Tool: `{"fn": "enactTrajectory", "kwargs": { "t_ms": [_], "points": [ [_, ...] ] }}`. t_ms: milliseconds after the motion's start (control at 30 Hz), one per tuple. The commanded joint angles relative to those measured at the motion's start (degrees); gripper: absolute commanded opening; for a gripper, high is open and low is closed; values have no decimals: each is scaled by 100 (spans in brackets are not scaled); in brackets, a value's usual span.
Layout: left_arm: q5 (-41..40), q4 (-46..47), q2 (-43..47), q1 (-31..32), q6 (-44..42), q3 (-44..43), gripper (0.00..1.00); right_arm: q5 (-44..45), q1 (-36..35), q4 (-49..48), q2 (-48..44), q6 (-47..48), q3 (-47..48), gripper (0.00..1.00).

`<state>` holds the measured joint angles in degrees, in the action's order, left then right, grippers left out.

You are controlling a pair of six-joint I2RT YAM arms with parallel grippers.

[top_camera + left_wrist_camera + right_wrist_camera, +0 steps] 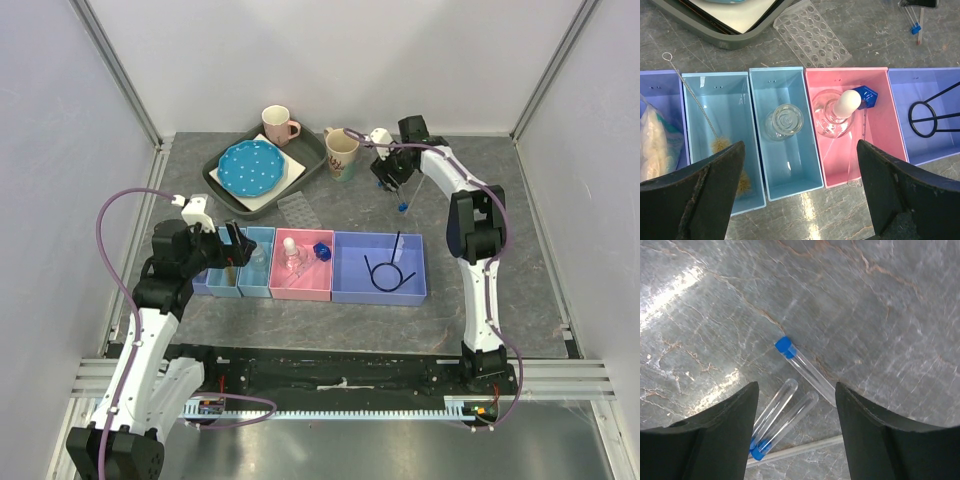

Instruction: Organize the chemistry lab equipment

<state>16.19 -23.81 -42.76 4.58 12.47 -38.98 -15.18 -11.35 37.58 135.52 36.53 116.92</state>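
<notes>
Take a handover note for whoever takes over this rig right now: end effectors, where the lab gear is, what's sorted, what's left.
Left end effector: open, empty, above the bins.
Right end effector: open, apparently empty, over three blue-capped test tubes lying on the table.
Done: packet, brush, clear bottle, flask with white top, and black wire stand sit in bins.
Left: the test tubes and the clear welled tray, both out on the table.

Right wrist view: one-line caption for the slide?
Open right gripper above three blue-capped test tubes lying on the grey marbled tabletop.
</notes>
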Motion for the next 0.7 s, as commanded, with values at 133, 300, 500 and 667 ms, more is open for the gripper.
{"fn": "enactTrajectory", "kwargs": {
  "t_ms": [133,300,500,667],
  "points": [
    [113,210,-22,-18,-254,-4,99,182,-209,91,299,908,656,70],
    [122,211,-22,-18,-254,-4,99,112,-201,83,220,637,674,69],
    [122,210,14,-18,-254,-13,99,-29,-113,-119,-368,-266,183,69],
    [113,210,66,-18,-254,-13,99,-502,360,-734,-1150,-1638,-625,65]
  ]
}}
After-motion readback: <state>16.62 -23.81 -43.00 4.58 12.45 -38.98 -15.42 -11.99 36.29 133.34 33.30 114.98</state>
